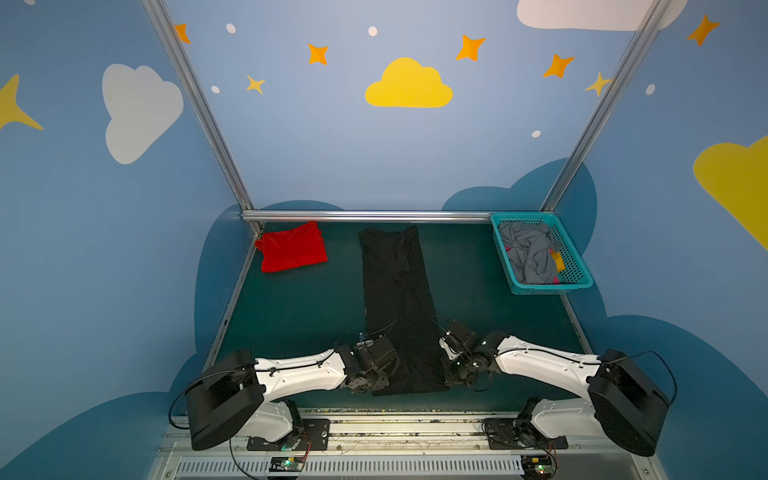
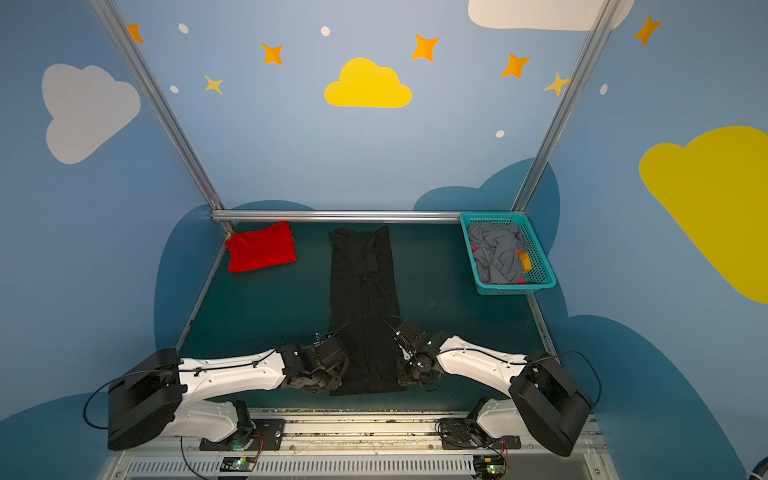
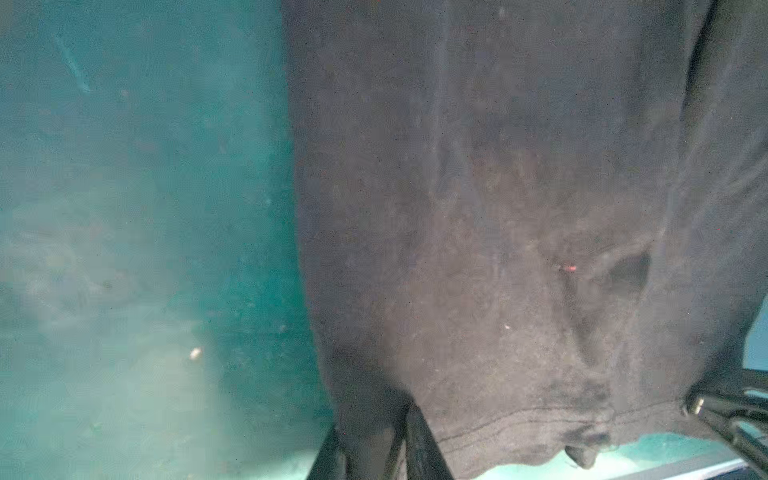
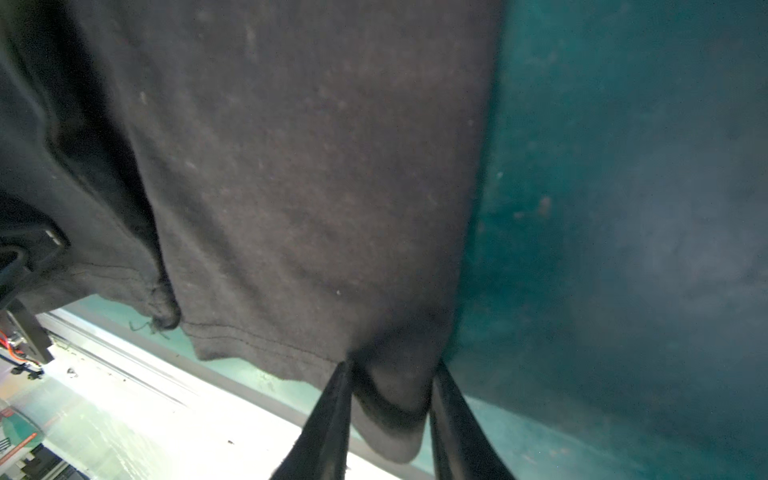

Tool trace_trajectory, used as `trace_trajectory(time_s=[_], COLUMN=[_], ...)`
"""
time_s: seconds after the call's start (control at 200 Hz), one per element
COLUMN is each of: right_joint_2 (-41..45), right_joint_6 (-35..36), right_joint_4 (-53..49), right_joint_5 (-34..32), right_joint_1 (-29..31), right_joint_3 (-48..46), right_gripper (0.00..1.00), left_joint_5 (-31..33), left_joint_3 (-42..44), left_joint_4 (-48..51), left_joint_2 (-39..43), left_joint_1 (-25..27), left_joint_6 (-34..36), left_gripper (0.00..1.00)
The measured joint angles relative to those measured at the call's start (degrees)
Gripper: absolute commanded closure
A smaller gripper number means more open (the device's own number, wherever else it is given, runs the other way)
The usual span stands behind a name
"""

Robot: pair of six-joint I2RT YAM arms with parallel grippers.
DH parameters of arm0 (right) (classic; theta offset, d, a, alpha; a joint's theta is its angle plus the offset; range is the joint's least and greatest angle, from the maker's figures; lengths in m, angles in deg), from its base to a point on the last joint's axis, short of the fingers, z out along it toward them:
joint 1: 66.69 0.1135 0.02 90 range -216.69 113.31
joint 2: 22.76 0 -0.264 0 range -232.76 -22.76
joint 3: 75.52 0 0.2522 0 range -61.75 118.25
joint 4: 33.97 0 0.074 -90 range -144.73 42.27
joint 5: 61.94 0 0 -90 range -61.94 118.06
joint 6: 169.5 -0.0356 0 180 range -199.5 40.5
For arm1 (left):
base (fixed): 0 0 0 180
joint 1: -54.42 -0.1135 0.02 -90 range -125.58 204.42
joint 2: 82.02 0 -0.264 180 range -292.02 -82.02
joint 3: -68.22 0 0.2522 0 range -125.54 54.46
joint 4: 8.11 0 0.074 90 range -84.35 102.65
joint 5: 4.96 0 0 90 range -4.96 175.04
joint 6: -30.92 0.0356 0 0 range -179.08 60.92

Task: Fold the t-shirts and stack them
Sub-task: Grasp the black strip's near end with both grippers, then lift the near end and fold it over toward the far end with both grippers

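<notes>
The black t-shirt (image 1: 395,282) (image 2: 363,282) lies as a long narrow strip down the middle of the green table (image 1: 299,316), only plain black cloth showing. My left gripper (image 1: 384,376) (image 3: 376,419) sits at its near left corner, fingers closed on the hem. At the near right corner my right gripper (image 1: 451,374) (image 4: 392,370) pinches a bunch of hem between its fingers. Both wrist views are partly filled by the black t-shirt (image 3: 478,208) (image 4: 291,166). The red t-shirt (image 1: 293,247) (image 2: 261,247) lies folded at the far left corner.
A teal mesh basket (image 1: 540,289) (image 2: 515,289) with grey, yellow and pink cloth stands at the far right corner. A metal rail runs along the table's near edge, with both arm bases on it. Blue walls close in the left, right and back.
</notes>
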Motion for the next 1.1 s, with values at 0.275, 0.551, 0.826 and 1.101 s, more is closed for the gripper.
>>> trace_trajectory(time_s=[0.275,0.551,0.826,1.101], right_joint_2=[-1.4,-0.5,2.2,0.8], right_joint_6=[-0.4,-0.1,1.7,5.9], right_joint_4=[0.9,-1.0,-5.3,-6.7], right_joint_5=[0.1,-0.1,-2.5,-2.8], right_joint_1=[1.0,1.6,0.7,-5.6], right_joint_3=[0.4,1.0,8.5,15.2], right_gripper=[1.0,1.0,1.0,1.0], left_joint_5=[0.1,0.7,6.3,10.1], left_joint_3=[0.6,1.7,0.6,-4.7], left_joint_4=[0.2,1.8,5.7,7.0], left_joint_2=[0.3,4.5,11.5,13.3], left_joint_1=[0.5,0.7,0.2,-9.3], left_joint_6=[-1.1,-2.4,-5.1,-1.5], left_gripper=[0.95,0.95,0.95,0.95])
